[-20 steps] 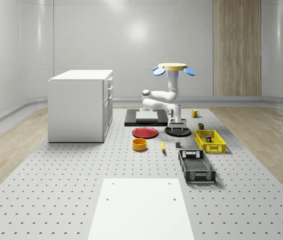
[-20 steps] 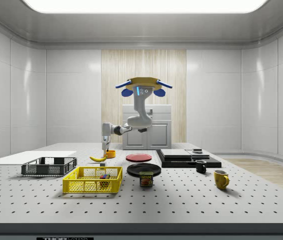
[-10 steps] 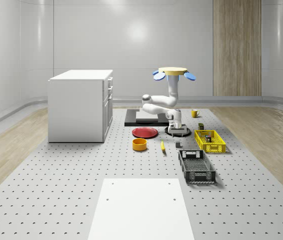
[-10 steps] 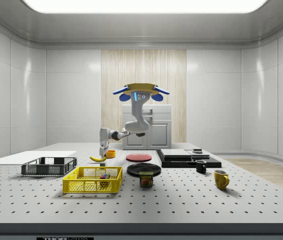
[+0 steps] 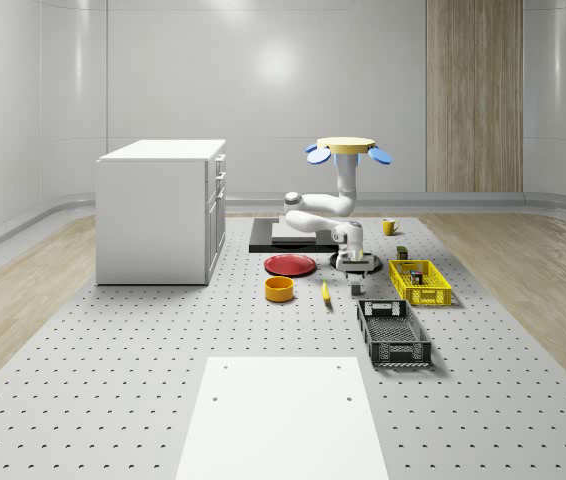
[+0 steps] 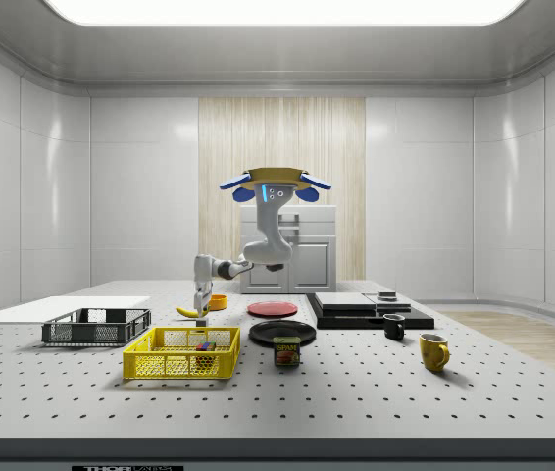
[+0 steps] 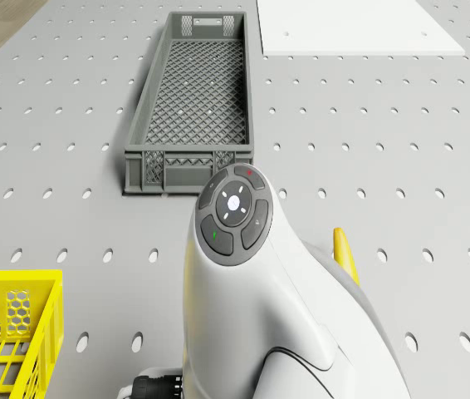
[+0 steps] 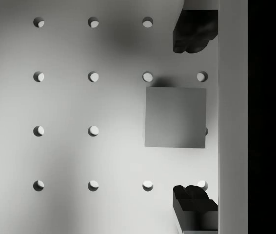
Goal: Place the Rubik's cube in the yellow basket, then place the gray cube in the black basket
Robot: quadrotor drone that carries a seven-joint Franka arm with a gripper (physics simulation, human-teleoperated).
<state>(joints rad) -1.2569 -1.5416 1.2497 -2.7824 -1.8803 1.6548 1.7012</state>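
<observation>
The gray cube (image 8: 175, 117) lies on the perforated table, between my gripper's (image 8: 195, 117) two dark fingertips (image 8: 194, 31), which stand wide apart on either side of it. The gripper (image 5: 356, 274) is open and hangs low, just over the cube (image 5: 356, 290). The drone (image 5: 348, 149) hovers above the table behind it, with its arm bent down. A Rubik's cube (image 6: 204, 345) sits inside the yellow basket (image 5: 420, 283). The black basket (image 5: 393, 333) stands nearer the whole-scene view's front, and the same black basket (image 7: 189, 108) lies beyond my arm in the drone view.
A banana (image 5: 325, 292), an orange bowl (image 5: 279, 289) and a red plate (image 5: 290, 265) lie to the whole-scene view's left of the gripper. A white cabinet (image 5: 161, 210) stands further left. A white sheet (image 5: 278, 415) covers the front. A can (image 6: 286, 351) and mugs (image 6: 433, 351) sit beside the yellow basket.
The drone has sunk lower and drifted slightly. The arm has brought the open gripper down from higher up to just over the gray cube.
</observation>
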